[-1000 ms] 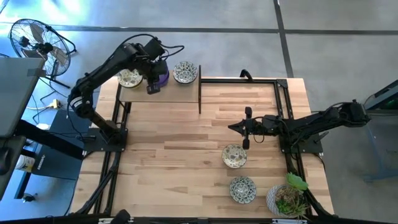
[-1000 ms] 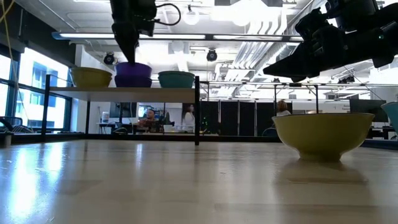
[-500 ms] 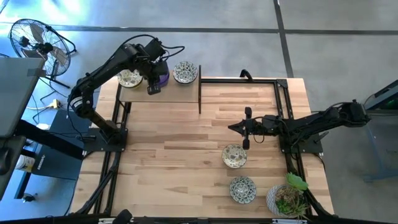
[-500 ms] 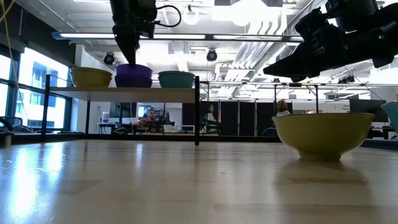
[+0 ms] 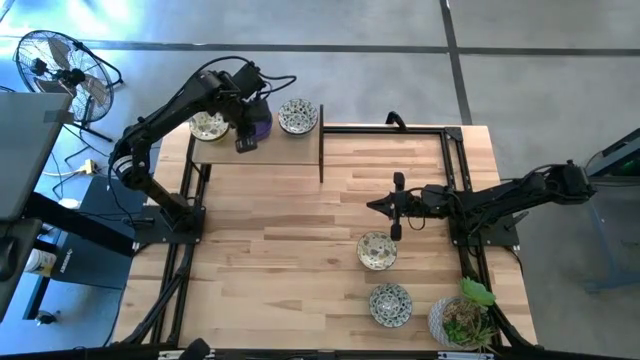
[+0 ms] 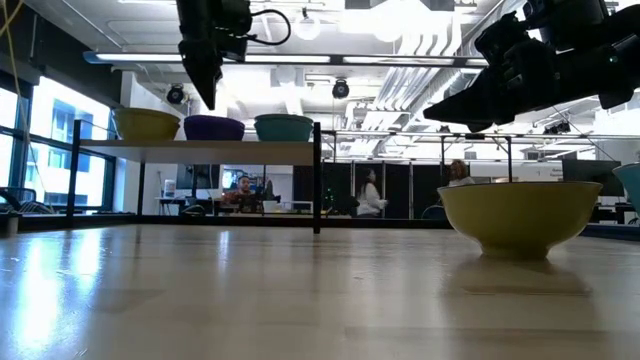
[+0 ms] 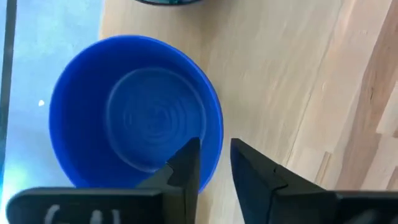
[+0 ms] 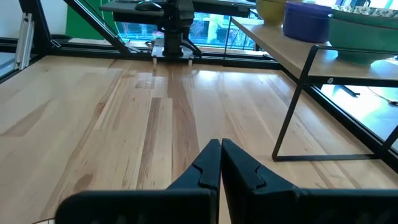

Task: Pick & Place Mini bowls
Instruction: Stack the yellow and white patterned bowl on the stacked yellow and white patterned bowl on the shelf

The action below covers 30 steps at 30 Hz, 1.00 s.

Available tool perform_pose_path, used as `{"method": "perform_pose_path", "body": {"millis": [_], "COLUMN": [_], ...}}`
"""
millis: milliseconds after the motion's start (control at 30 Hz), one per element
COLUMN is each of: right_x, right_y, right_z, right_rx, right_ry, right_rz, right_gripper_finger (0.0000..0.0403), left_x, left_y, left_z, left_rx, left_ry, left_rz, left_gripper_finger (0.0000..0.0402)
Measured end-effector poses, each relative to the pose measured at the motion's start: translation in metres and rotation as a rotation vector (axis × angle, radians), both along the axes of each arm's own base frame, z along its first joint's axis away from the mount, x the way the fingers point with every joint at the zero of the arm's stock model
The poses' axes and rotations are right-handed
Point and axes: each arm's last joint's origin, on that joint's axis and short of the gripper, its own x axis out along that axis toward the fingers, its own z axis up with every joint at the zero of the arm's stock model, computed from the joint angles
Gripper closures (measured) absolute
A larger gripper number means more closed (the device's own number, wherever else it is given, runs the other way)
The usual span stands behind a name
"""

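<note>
1. The main risk is a snag: the left gripper [image 6: 209,95] hangs just above the purple mini bowl [image 5: 257,124] on the raised shelf [image 5: 285,150], and if it moves sideways before rising, a fingertip could catch the rim and drag the bowl into its neighbours or off the shelf edge.
2. The left fingers [image 7: 186,163] stand partly apart with nothing between them; in the left wrist view 1 fingertip sits over the bowl's rim and the other just outside it, so the wall lies under the gap.
3. From the low view the tips seem clear of the rim, though the gap is slim and I cannot be sure they are fully free.
4. The purple bowl rests on the shelf between a yellowish patterned mini bowl [image 5: 208,126] and a teal-sided patterned mini bowl [image 5: 298,116], all 3 close together, so a nudge would spread.
5. The right gripper [image 5: 375,205] waits above the table [image 5: 280,250] mid-right, fingers pressed together and holding nothing.
6. 2 more patterned mini bowls, one [image 5: 377,250] and another [image 5: 390,304], lie on the table near it, beside a potted plant [image 5: 464,320].
</note>
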Motion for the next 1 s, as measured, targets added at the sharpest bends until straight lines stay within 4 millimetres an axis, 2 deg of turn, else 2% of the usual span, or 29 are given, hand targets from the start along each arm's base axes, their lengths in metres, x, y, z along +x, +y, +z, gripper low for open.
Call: {"method": "perform_pose_path", "body": {"millis": [133,300,433,533,600,667,833,1000], "right_x": [0.0,0.0,0.0,0.0,0.0,0.0,0.0,0.0], "right_y": [0.0,0.0,0.0,0.0,0.0,0.0,0.0,0.0], "right_z": [0.0,0.0,0.0,0.0,0.0,0.0,0.001,0.001], "right_rx": [-0.002,-0.003,-0.003,-0.003,-0.003,-0.003,-0.005,-0.003], "right_ry": [0.0,0.0,0.0,0.0,0.0,-0.001,-0.009,-0.01], "right_rz": [0.001,0.0,0.0,0.0,0.001,0.001,-0.011,-0.012], "right_gripper_finger": [0.0402,0.0402,0.0401,0.0401,0.0402,0.0401,0.0402,0.0402], "left_x": [-0.002,-0.003,-0.007,-0.01,-0.008,0.0,0.02,0.039], "left_y": [-0.002,-0.019,-0.039,-0.057,-0.07,-0.079,-0.096,-0.105], "left_z": [0.0,0.015,0.039,0.056,0.059,0.056,0.03,-0.012], "left_rx": [-0.009,0.112,0.231,0.313,0.346,0.358,0.355,0.309], "left_ry": [0.016,0.006,-0.124,-0.236,-0.303,-0.361,-0.506,-0.615], "left_rz": [-0.012,-0.069,-0.111,-0.154,-0.197,-0.236,-0.321,-0.392], "left_gripper_finger": [0.0314,0.0358,0.0397,0.0392,0.0391,0.0395,0.0399,0.0399]}}
